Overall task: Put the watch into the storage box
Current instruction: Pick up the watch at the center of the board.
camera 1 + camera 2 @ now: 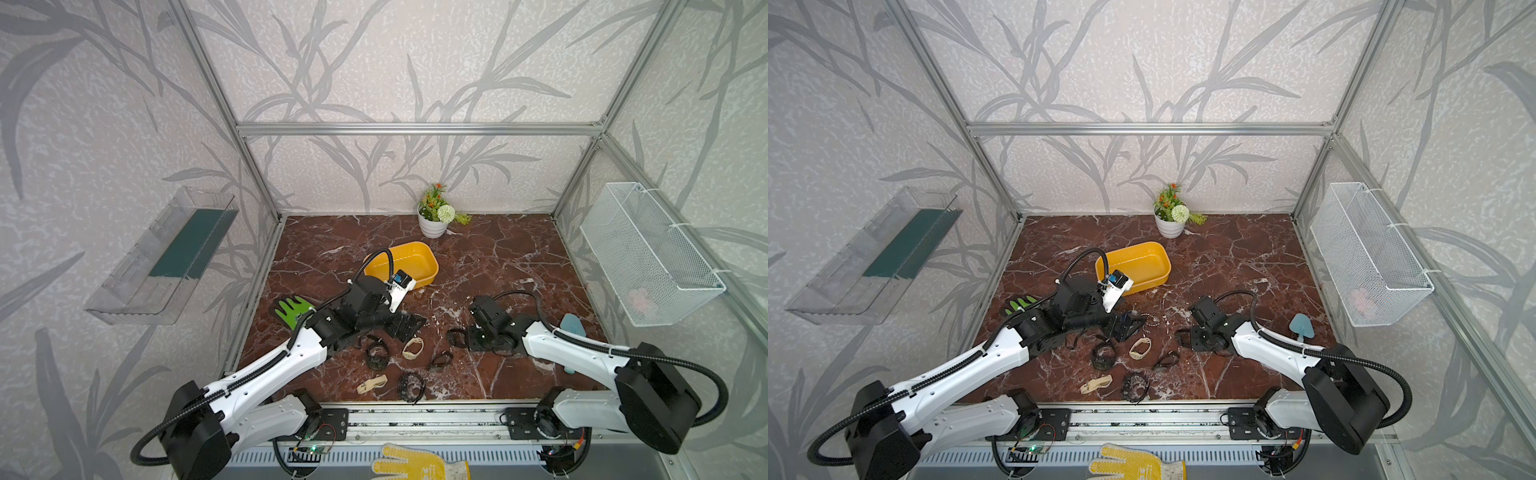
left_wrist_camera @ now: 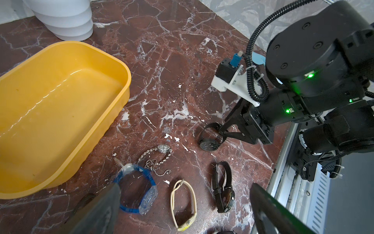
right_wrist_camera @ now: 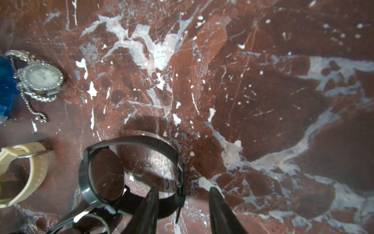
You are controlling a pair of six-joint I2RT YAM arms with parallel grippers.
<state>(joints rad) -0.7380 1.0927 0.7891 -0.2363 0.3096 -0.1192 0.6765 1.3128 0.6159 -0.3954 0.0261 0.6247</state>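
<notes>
Yellow plastic storage box [image 1: 426,279] sits empty mid-table, toward the far side of the red marble tabletop [image 1: 498,257].

Step in hand: the pick-up. Right gripper [image 3: 183,190] is down at the black watch [image 3: 105,178], which lies on the marble near and right of the box. Its fingers stand part-way apart and straddle the strap, one inside the loop and one outside. A gap shows on both sides, so no pinch yet. Left gripper [image 2: 185,187] is spread wide and empty, hovering over the scatter just near of the box.

Next move, as I read it: pinch the strap, lift clear, carry far-left over the rim, release. A thin strap may slip or swing.

Count:
- Eight watches seen, all on the table; the left arm may hide more.
  - the black watch
  - three more dark watches [image 1: 376,355]
  - a cream watch [image 1: 413,347]
  - a second cream watch [image 1: 372,384]
  - one blue translucent watch [image 2: 148,195]
  - one silver chain-band watch [image 2: 163,149]
- One box.
- Two gloves: green glove [image 1: 291,309] on the table, yellow-dotted glove [image 1: 415,463] off the near edge.
- One potted plant [image 1: 434,216].
</notes>
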